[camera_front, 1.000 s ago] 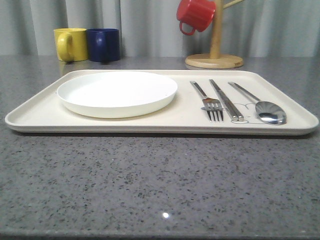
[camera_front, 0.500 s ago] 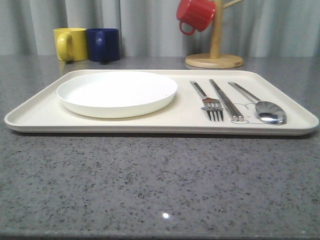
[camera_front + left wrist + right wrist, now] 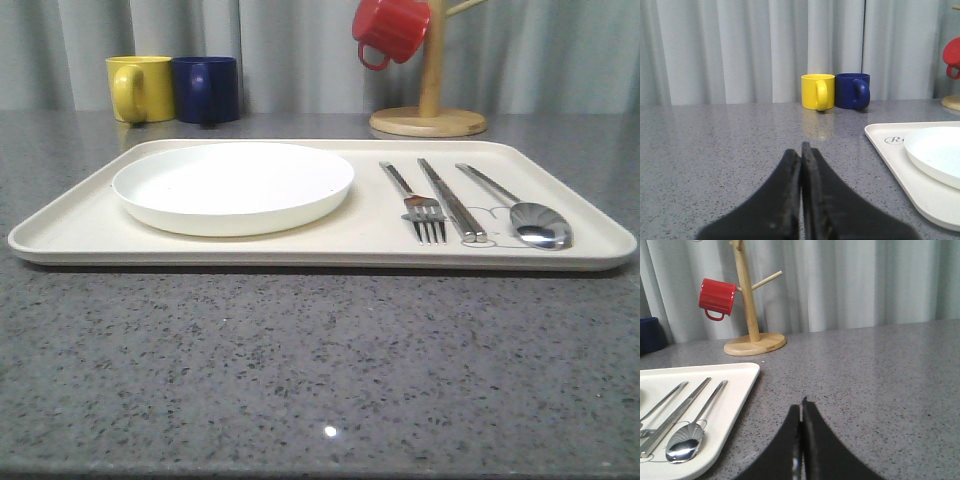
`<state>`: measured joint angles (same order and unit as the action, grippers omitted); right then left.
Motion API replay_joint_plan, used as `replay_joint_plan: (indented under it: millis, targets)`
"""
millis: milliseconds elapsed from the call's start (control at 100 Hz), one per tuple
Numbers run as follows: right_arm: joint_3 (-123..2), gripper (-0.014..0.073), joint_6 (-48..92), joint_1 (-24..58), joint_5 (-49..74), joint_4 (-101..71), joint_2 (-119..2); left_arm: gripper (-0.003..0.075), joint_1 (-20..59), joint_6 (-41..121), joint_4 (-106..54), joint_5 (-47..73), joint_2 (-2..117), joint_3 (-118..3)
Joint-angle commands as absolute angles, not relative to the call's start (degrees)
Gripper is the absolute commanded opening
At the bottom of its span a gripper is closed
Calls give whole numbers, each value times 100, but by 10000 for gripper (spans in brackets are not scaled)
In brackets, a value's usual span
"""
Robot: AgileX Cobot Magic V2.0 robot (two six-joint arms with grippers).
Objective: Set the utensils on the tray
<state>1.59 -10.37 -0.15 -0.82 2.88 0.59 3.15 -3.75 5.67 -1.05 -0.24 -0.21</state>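
The cream tray point(image 3: 70, 232) lies across the grey table. On its right half three utensils lie side by side: a silver fork point(image 3: 421, 208), a pair of flat metal chopsticks point(image 3: 454, 201) and a long-handled spoon point(image 3: 528, 217). The right wrist view shows the same tray point(image 3: 742, 377) with the chopsticks point(image 3: 675, 409) and the spoon point(image 3: 687, 440). My right gripper point(image 3: 801, 407) is shut on nothing, over bare table to the right of the tray. My left gripper point(image 3: 801, 150) is shut and empty too, over bare table left of the tray point(image 3: 885, 145).
A round white plate point(image 3: 233, 185) fills the tray's left half. Behind the tray stand a yellow mug point(image 3: 140, 88) and a dark blue mug point(image 3: 206, 89). A wooden mug tree point(image 3: 428, 115) with a red mug point(image 3: 391, 30) stands at the back right.
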Motion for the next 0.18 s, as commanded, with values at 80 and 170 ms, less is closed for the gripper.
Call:
replay_joint_plan:
  millis: [80, 170]
  targets:
    - [54, -69, -975, -47, -569, 281, 93, -17, 289, -433, 575, -610, -213, 214]
    - [54, -69, -975, -47, -569, 281, 93, -17, 289, -433, 575, -610, -213, 214]
